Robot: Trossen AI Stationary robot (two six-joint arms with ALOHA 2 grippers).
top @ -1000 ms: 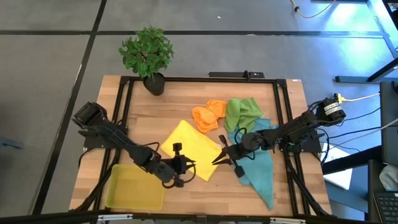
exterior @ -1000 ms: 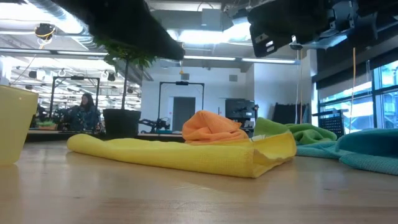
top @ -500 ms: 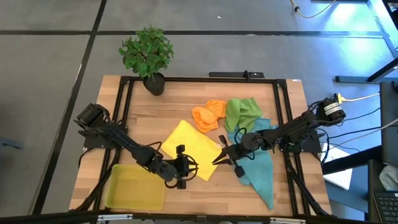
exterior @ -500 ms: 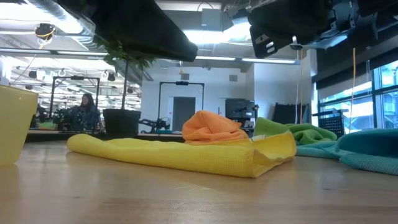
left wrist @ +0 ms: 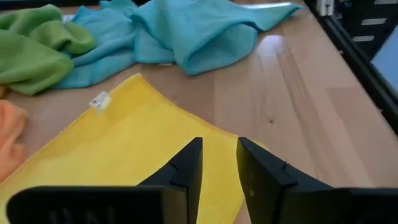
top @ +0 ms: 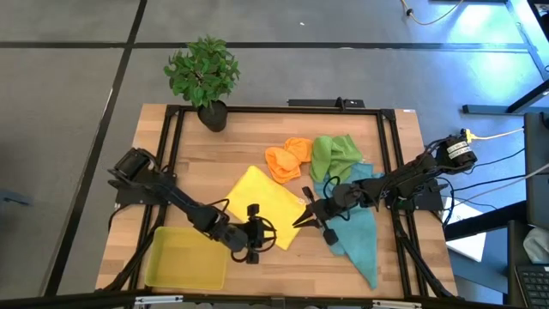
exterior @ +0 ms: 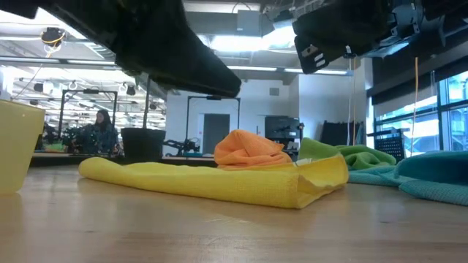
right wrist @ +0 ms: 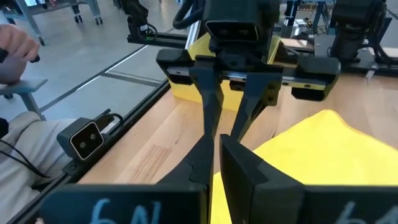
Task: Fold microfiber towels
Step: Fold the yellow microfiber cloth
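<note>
Your left claw (top: 271,233) hovers parted, gripping nothing, over the yellow towel's (top: 257,204) lower edge at frame centre. Your right claw (top: 298,221), fingers together, hovers above that towel's right part, holding nothing.

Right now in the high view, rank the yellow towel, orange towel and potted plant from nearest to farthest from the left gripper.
From the left gripper:
1. Yellow towel, directly beneath and beside it.
2. Orange towel, farther up the table.
3. Potted plant, at the far edge.
</note>
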